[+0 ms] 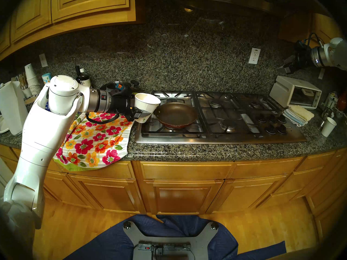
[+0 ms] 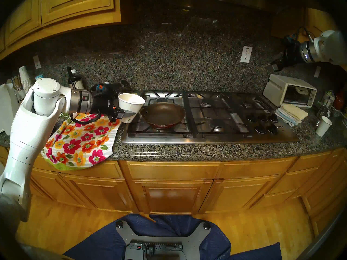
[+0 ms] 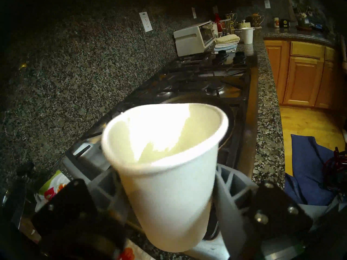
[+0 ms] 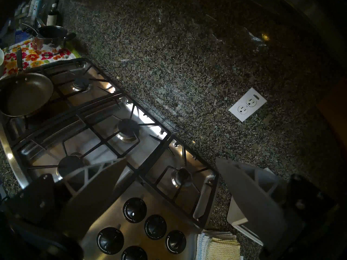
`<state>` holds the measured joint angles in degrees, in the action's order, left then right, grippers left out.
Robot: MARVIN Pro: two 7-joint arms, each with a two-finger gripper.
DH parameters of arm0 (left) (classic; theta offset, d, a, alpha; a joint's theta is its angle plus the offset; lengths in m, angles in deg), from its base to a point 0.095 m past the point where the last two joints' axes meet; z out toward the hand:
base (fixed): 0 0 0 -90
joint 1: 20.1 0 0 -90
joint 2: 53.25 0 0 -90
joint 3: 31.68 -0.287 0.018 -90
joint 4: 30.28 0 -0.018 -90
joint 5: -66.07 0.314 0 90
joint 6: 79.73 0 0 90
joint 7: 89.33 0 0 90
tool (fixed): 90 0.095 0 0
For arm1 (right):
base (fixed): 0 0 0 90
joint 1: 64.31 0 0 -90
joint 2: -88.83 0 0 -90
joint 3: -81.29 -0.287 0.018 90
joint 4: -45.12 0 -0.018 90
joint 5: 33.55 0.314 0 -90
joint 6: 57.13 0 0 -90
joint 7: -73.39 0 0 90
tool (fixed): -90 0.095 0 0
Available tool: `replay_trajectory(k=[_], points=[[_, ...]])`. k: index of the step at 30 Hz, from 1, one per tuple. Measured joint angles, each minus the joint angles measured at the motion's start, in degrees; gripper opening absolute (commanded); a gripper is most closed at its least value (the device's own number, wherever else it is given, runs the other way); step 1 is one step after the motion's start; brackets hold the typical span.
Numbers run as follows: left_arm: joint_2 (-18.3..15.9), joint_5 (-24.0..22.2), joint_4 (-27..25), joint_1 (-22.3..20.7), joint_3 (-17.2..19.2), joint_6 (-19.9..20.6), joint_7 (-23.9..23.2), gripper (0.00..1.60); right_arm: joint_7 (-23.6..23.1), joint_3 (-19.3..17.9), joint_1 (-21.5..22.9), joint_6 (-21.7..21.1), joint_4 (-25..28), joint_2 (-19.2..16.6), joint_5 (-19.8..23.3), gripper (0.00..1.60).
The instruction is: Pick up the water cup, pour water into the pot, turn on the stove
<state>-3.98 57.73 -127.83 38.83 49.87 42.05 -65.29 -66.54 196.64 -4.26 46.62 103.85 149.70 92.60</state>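
My left gripper (image 1: 143, 114) is shut on the water cup (image 1: 145, 103), a white paper cup with a small green logo low on its side. The cup leans toward the pot (image 1: 176, 114), a bronze-brown frying pan on the front left burner of the stove (image 1: 221, 139), and its squeezed rim points over the pan's left edge. In the left wrist view the cup (image 3: 169, 188) sits between both grey fingers (image 3: 229, 190). My right gripper (image 4: 170, 160) hangs open and empty high above the stove's right end, over the black knobs (image 4: 134, 210).
A floral towel (image 1: 97, 137) lies left of the stove, with a steel saucepan (image 4: 50, 36) and a dark bottle (image 1: 83, 79) behind it. A white toaster oven (image 1: 293, 92), folded cloths (image 1: 298, 114) and a plain paper cup (image 1: 328, 126) stand at the right. Stacked cups (image 1: 32, 79) are far left.
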Motion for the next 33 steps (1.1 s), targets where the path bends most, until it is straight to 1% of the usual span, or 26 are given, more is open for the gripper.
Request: replay_trajectory(k=[8, 24, 33], points=[[0.63, 2.80, 1.30, -2.90, -1.94, 1.85, -1.36, 0.75, 0.00, 0.00, 0.00, 0.00, 0.00, 0.00, 0.00, 1.60], [4.80, 9.49, 4.94, -8.34, -5.49, 3.88, -3.19, 0.74, 0.00, 0.00, -0.01, 0.01, 0.02, 0.00, 0.00, 1.60], [6.58, 12.80, 6.37, -11.28, -7.78, 4.64, -2.93, 0.73, 0.00, 0.00, -0.01, 0.01, 0.02, 0.00, 0.00, 1.60]])
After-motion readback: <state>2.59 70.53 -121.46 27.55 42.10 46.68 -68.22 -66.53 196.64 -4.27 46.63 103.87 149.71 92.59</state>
